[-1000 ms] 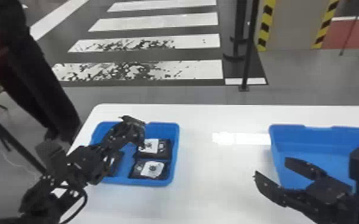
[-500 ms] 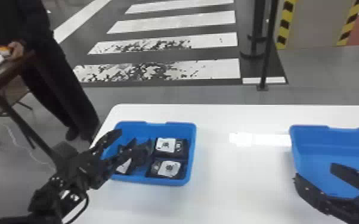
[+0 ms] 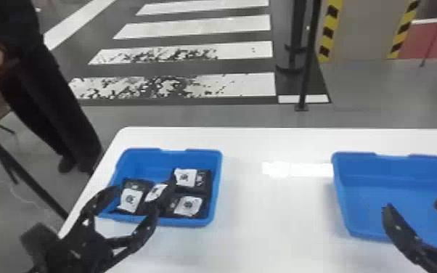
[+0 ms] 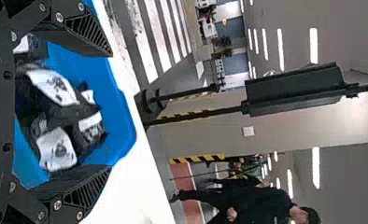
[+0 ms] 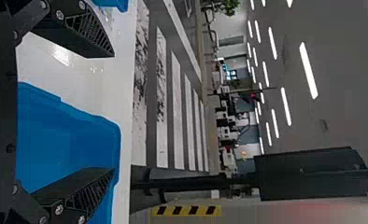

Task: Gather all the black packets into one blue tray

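My left gripper stands open over the left blue tray, its fingers spread around black packets. That tray holds several packets with white labels: one at its left, one near the middle partly behind a finger, and two on the right, an upper one and a lower one. In the left wrist view the packets lie between the spread fingers of the left gripper. My right gripper is open above the right blue tray; the right wrist view shows the right gripper with nothing between its fingers.
Both trays stand on a white table, with a bare stretch of tabletop between them. A dark pole stands on the floor beyond the table's far edge.
The head view has shifted, so trays and table sit farther left. The left gripper has opened wide and drawn back slightly from the packets, uncovering the left one. The right gripper remains open.
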`<act>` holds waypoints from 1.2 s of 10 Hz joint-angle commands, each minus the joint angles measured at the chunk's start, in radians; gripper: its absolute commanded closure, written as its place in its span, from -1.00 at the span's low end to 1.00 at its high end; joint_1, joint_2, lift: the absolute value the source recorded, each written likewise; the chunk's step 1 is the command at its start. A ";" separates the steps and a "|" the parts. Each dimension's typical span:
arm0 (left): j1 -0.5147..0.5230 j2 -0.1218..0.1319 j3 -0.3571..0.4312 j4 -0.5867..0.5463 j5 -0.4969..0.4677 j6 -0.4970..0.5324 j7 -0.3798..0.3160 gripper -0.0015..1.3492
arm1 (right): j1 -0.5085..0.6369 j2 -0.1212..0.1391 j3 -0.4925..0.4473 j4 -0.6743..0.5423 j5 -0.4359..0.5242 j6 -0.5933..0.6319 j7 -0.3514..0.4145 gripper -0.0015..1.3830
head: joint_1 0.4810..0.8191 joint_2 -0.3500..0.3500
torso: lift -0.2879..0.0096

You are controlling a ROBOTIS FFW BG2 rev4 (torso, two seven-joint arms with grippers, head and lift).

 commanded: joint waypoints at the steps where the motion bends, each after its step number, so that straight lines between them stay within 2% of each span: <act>1: 0.117 -0.038 -0.015 -0.064 0.075 -0.051 0.018 -0.72 | 0.070 0.021 -0.046 0.027 -0.009 -0.180 -0.034 -0.76 | 0.27 0.28 | 0.20; 2: 0.176 -0.052 -0.015 -0.093 0.121 -0.095 0.034 -0.72 | 0.099 0.021 -0.072 0.045 -0.007 -0.244 -0.051 -0.76 | 0.27 0.13 | 0.20; 4: 0.249 -0.058 -0.011 -0.116 0.184 -0.191 0.046 -0.72 | 0.160 0.021 -0.094 0.062 0.009 -0.296 -0.054 -0.76 | 0.27 -0.04 | 0.20; 5: 0.279 -0.073 0.007 -0.118 0.196 -0.218 0.049 -0.72 | 0.205 0.021 -0.094 0.047 0.015 -0.310 -0.073 -0.76 | 0.27 -0.09 | 0.20; 7: 0.303 -0.095 0.029 -0.133 0.200 -0.223 0.055 -0.72 | 0.259 0.021 -0.126 -0.012 0.037 -0.310 -0.099 -0.76 | 0.27 -0.07 | 0.20; 12: 0.274 -0.072 -0.003 -0.138 0.166 -0.191 0.060 -0.72 | 0.249 0.021 -0.138 -0.029 0.073 -0.305 -0.106 -0.76 | 0.27 -0.16 | 0.20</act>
